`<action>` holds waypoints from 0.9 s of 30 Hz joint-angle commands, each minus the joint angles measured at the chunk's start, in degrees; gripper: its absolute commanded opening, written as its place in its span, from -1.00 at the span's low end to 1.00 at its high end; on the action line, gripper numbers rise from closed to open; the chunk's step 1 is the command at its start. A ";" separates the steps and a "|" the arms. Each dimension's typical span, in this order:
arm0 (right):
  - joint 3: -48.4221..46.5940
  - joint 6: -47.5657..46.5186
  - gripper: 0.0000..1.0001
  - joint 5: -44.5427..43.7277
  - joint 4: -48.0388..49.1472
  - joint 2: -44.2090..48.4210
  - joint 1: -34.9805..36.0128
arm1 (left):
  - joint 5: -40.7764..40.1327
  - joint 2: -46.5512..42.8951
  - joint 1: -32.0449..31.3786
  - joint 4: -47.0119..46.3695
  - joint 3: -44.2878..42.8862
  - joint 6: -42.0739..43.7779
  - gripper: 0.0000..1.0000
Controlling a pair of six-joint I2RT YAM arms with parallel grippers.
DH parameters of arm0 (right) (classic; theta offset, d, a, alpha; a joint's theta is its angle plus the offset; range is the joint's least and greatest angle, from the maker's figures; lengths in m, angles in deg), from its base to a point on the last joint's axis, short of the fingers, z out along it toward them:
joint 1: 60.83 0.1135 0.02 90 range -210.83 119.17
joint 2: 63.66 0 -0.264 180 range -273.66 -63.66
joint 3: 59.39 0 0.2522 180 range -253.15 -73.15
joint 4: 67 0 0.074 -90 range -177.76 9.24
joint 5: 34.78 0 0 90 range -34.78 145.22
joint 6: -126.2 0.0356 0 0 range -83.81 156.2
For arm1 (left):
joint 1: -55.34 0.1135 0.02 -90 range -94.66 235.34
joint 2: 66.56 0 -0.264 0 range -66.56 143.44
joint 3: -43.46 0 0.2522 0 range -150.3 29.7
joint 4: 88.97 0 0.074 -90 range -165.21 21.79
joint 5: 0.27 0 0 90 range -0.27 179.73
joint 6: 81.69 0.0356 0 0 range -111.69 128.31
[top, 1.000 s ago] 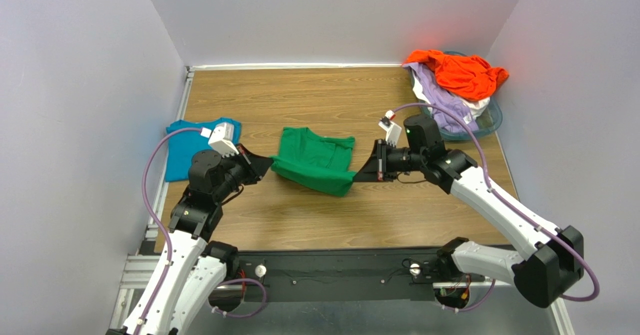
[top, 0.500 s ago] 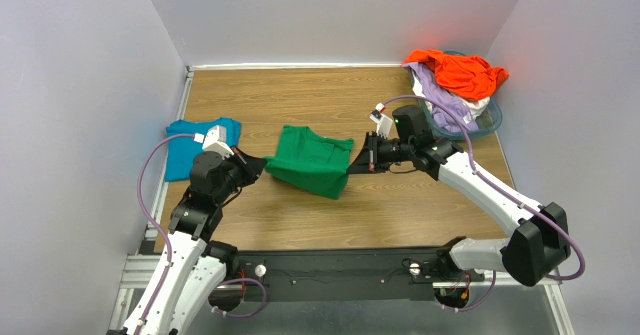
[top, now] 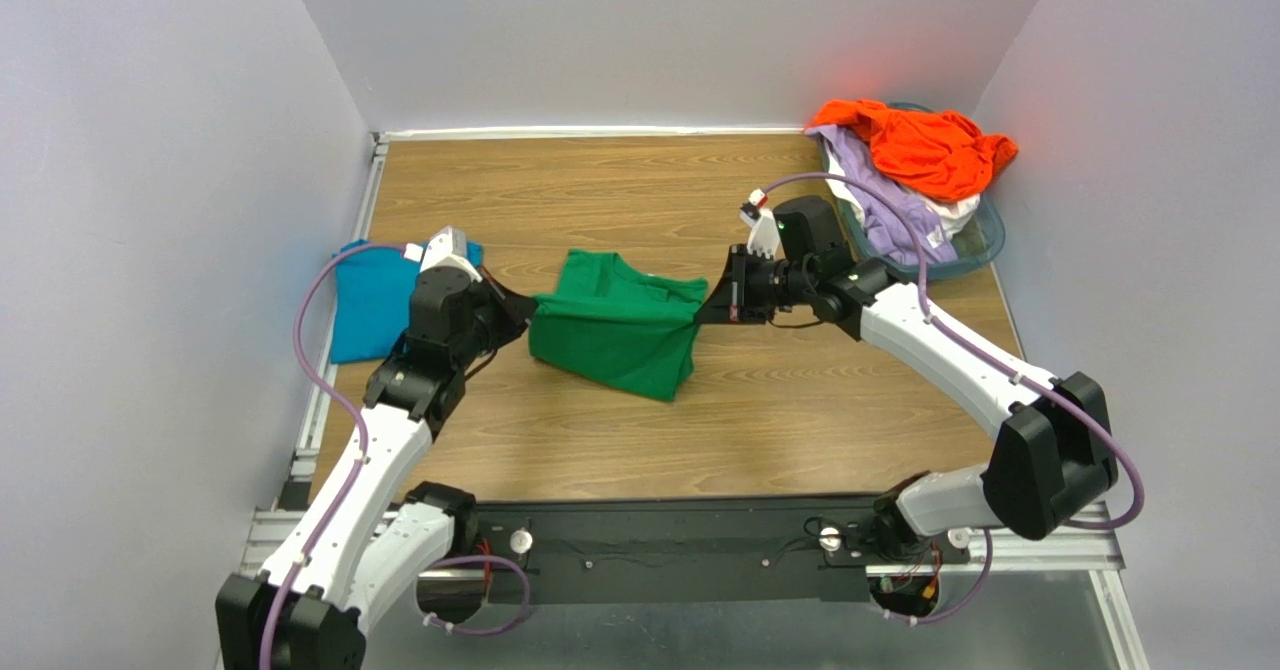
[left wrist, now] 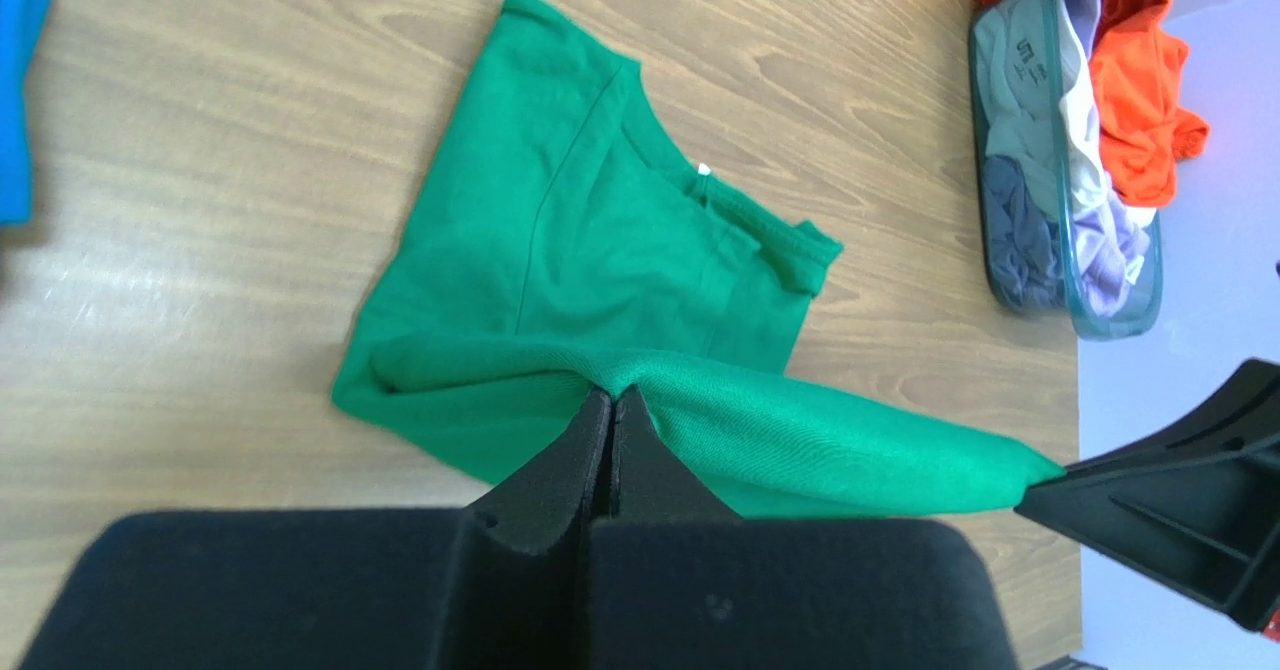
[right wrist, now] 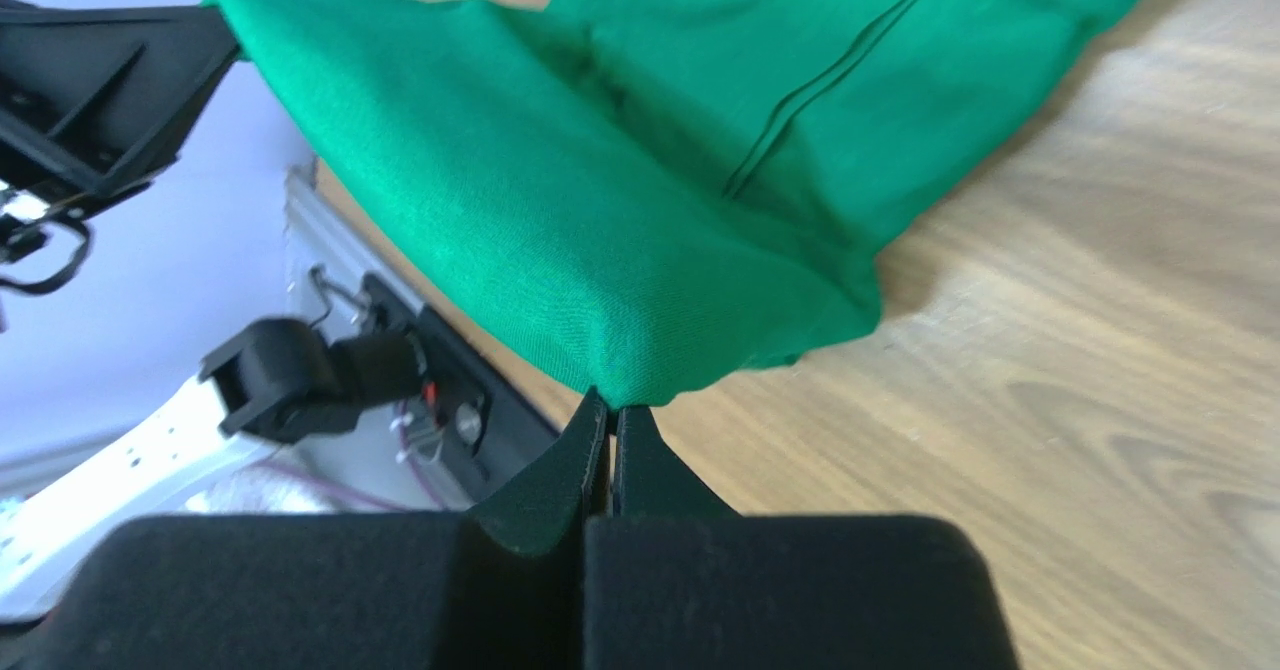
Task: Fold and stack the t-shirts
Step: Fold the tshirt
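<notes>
Right now your left claw is pinched shut on one corner of the bright green t-shirt. Your right claw is clamped on the opposite corner, so a doubled edge of cloth stretches taut between them, lifted off the wooden surface. Both wrist views show the fingers pressed together with green fabric nipped at the tips. The rest of the green shirt lies on the surface near the middle, reaching toward both 12 and 6 o'clock from the raised edge. At 9 o'clock from it, the teal-blue t-shirt rests at the left edge, just beside your left arm. It looks folded, though the arm hides part of it. Toward 2 o'clock, in the far corner, the clear bluish basket holds the orange t-shirt on top. The lavender t-shirt and a bit of the white t-shirt spill out beneath it.
</notes>
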 commanded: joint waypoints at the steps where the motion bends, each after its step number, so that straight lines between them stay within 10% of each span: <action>1: -2.15 -2.25 -0.99 -4.41 1.12 -1.11 -1.69 | -2.20 5.36 0.15 -5.42 -4.11 1.68 -1.00; 27: -14.35 -5.85 -0.99 0.95 7.72 -25.88 -11.63 | 1.23 42.97 2.26 -14.92 -23.00 5.37 -1.00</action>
